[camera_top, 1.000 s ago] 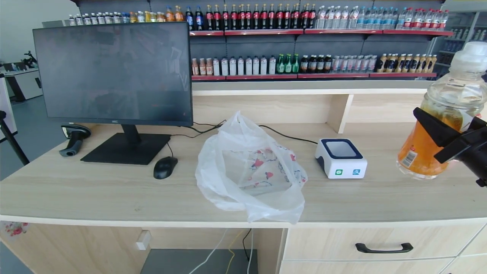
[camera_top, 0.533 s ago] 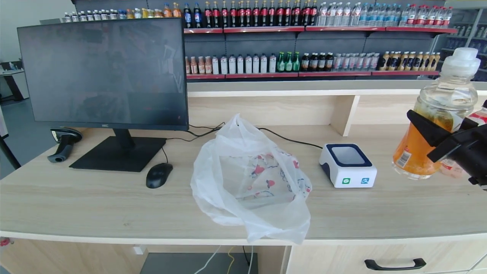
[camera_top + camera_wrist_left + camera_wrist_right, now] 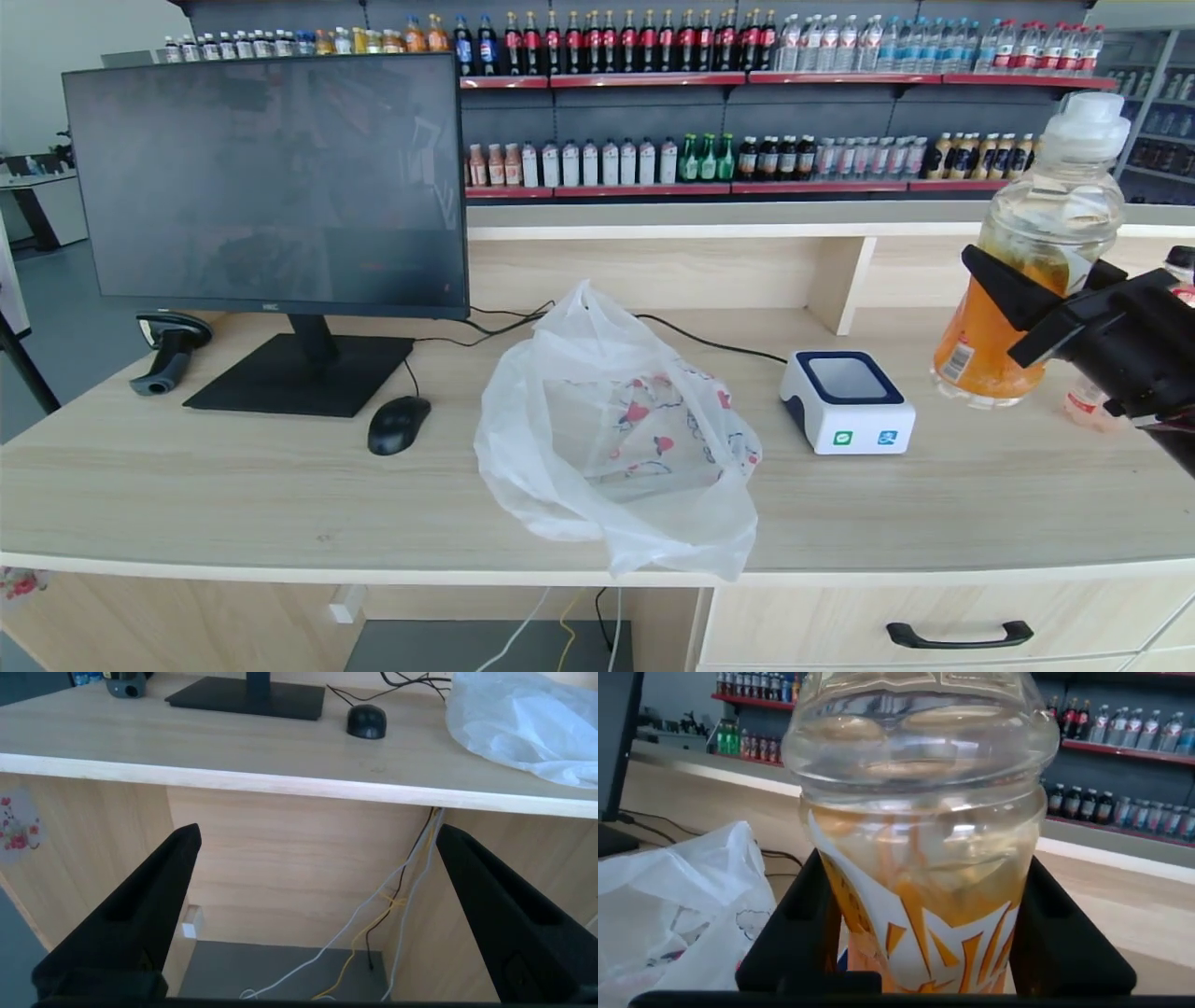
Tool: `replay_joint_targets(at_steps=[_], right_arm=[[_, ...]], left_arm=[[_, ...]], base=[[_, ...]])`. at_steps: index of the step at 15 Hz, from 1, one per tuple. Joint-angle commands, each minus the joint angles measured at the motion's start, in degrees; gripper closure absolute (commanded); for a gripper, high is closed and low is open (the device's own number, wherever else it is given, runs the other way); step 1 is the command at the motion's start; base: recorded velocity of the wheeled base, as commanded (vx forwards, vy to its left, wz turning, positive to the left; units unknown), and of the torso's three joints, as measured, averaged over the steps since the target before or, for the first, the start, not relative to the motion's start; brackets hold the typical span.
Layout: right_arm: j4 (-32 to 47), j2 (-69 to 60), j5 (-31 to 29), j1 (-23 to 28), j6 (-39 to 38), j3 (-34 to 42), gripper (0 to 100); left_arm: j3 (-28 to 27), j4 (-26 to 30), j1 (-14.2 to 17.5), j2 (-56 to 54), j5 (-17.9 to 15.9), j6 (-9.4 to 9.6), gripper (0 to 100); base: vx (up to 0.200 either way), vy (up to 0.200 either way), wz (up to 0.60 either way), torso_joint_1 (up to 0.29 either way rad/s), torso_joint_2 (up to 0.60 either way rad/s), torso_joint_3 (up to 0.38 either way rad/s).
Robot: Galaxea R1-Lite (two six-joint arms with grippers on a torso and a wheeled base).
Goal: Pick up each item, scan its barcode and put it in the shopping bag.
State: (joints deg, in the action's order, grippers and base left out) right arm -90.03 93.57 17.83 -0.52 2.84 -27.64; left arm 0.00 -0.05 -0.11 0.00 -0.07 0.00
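from my seat the biggest thing is the wooden table, with shelves of drinks across the wall behind it. a dark monitor stands on the table's left part. the shopping bag, thin white plastic with a red and blue print showing through, sits slumped in the middle near the front edge, its mouth open upward.

the bottle is on the right, lifted clear of the table, roughly upright with a slight lean. it has a white cap and orange drink in its lower part. my right claw is closed around its middle, one finger on each side, and the wrist camera confirms the label pinched between them. my left claw hangs low, in front of the table's edge, spread wide and holding nothing.

the barcode scanner, a small white box with a dark-framed window on top, sits between the bag and the bottle, apart from both. a black mouse lies left of the bag, and a handheld scanner rests at the far left by the monitor's base.
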Motion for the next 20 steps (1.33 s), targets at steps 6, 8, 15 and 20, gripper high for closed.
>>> replay_joint_targets(at_steps=[6, 8, 15, 20], right_arm=[[1.0, 11.1, 9.3, -0.6, 8.6, -16.6, 100], [1.0, 12.9, 6.1, -5.5, 10.3, -20.2, 100], [0.0, 14.5, 10.6, -8.6, 25.5, -21.1, 100], [0.0, 13.9, 18.0, -8.6, 33.1, -13.1, 100]], left_arm=[[0.0, 0.0, 0.0, 0.0, 0.0, -0.09, 0], [0.0, 0.0, 0.0, 0.0, 0.1, -0.09, 0], [0.0, 0.0, 0.0, 0.0, 0.1, -0.26, 0], [0.0, 0.0, 0.0, 0.0, 0.1, -0.26, 0]], base=[[0.0, 0.0, 0.0, 0.0, 0.0, 0.0], [0.0, 0.0, 0.0, 0.0, 0.0, 0.0], [0.0, 0.0, 0.0, 0.0, 0.0, 0.0], [0.0, 0.0, 0.0, 0.0, 0.0, 0.0]])
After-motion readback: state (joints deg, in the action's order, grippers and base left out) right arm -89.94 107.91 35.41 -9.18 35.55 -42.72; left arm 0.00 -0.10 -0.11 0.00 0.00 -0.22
